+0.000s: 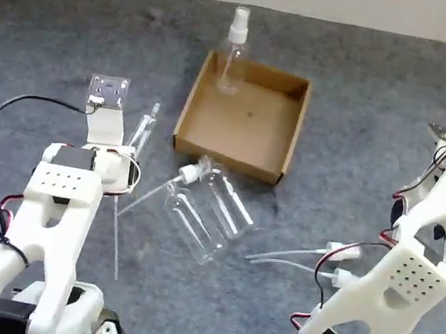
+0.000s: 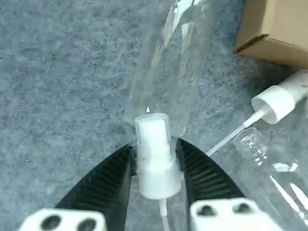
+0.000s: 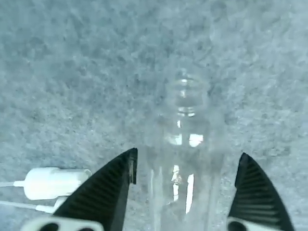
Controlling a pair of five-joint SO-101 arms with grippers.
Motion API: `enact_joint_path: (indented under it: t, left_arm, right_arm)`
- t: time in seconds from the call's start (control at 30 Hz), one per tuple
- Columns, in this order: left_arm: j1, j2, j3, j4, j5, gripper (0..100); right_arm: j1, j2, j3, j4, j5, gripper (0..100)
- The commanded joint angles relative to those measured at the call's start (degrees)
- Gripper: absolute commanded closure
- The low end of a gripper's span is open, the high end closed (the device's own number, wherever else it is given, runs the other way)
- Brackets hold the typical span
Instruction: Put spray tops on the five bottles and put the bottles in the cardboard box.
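My left gripper point(image 2: 154, 147) is shut on a white spray top point(image 2: 155, 159), whose thin tube trails back toward the arm. Just beyond it a clear bottle point(image 2: 168, 62) lies on the grey carpet, also visible in the high view point(image 1: 143, 131) left of the cardboard box point(image 1: 232, 158). My right gripper point(image 3: 185, 161) is open, its jaws standing wide on either side of an uncapped clear bottle point(image 3: 185, 139) without touching it. One bottle with a spray top point(image 1: 235, 48) stands in the box's far corner. Clear bottles point(image 1: 204, 214) lie in front of the box, one with a spray top point(image 1: 193, 173) at its neck.
Two loose spray tops point(image 1: 342, 263) with long tubes lie on the carpet beside the right arm point(image 1: 416, 269); one spray top point(image 3: 53, 183) is near the right gripper's left jaw. The left arm point(image 1: 59, 210) stands at the near left. Open carpet lies right of the box.
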State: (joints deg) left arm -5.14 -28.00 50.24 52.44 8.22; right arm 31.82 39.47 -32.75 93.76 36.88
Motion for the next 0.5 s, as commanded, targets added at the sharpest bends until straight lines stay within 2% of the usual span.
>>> enact_joint_path:
  t: [0.0, 0.33, 0.47]
  left_arm:
    - [-0.8, -1.2, -0.1, -1.1, 0.4, 100]
    - [-1.0, -1.2, -0.1, -1.1, 0.4, 100]
    - [-1.0, -1.2, -0.1, -1.1, 0.4, 100]
  right_arm:
    - [-1.2, -0.7, -0.4, -1.9, 0.4, 73.5]
    - [-1.5, -0.7, 0.0, -3.9, 0.6, 73.7]
    - [-1.5, -0.6, 0.2, -3.9, 0.6, 80.6]
